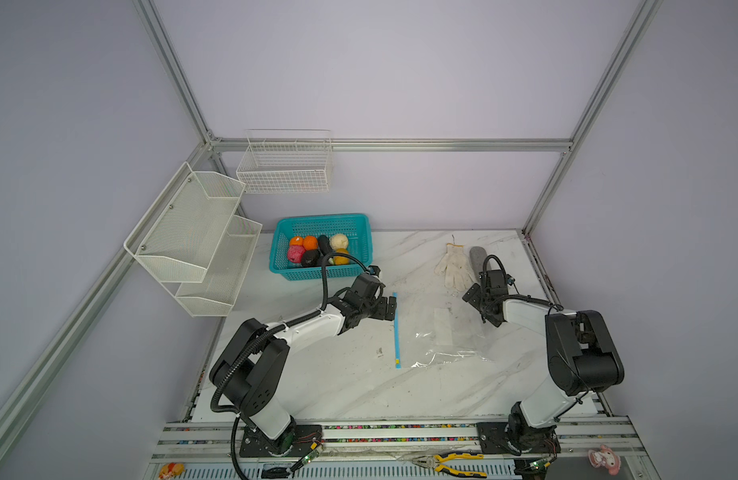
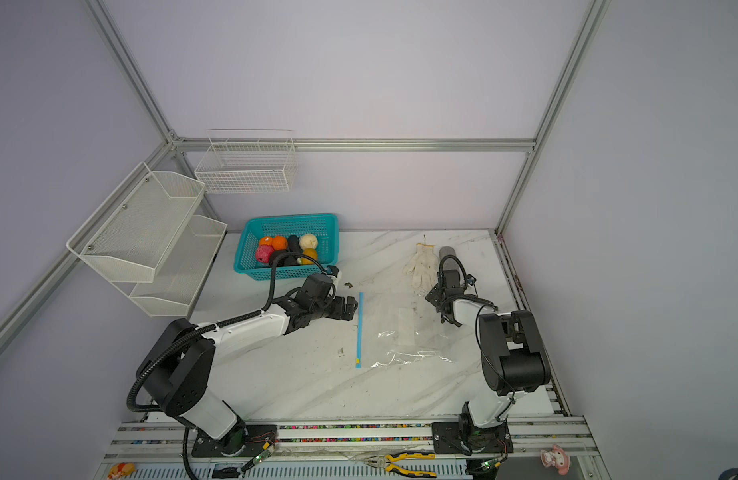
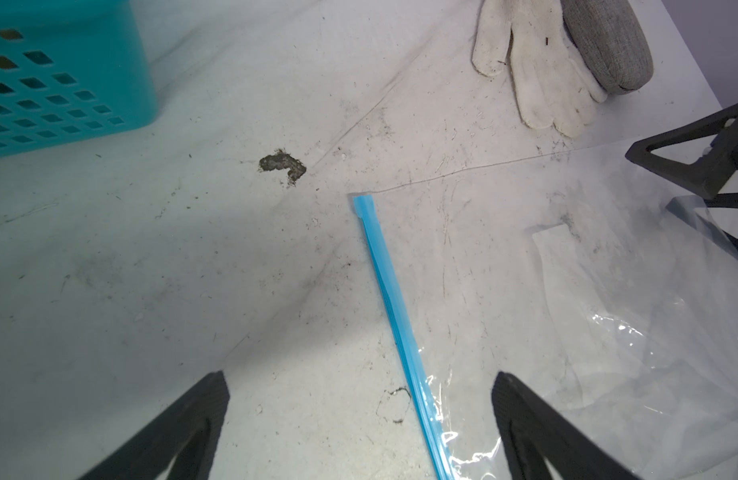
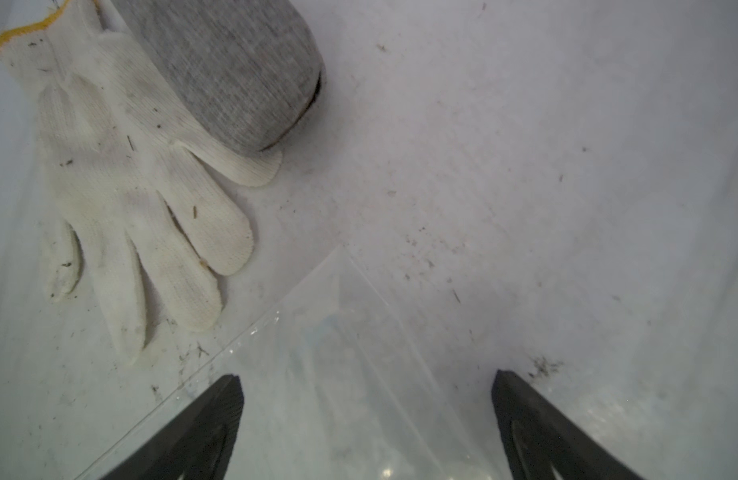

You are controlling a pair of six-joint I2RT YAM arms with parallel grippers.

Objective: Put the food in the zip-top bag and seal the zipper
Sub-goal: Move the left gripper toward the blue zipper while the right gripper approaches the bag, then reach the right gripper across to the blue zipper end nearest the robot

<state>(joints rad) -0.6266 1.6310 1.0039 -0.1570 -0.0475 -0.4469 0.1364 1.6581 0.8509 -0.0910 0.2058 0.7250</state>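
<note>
Scuffed marble tabletop [image 1: 317,382] bears crinkly clear zip-top bag [image 1: 442,345], straight blue zipper [image 1: 396,328].

A teal plastic mesh basket [image 1: 361,245] sits at the rear left of the white marble-patterned table [image 1: 317,386], the toy fruits and vegetables [image 1: 317,249] piled inside it. The clear crinkly zip-top bag [image 1: 442,332] lies flat right of centre, its thin light-blue zipper strip [image 1: 396,328] along the left edge, running front to back. Behind the bag lies a white knit glove [image 1: 454,266], a grey fabric roll [image 1: 477,254] touching its right side. The left gripper [image 1: 390,309] hangs just left of the zipper's far part; the right gripper [image 1: 473,305] over the bag's far right corner.
</note>
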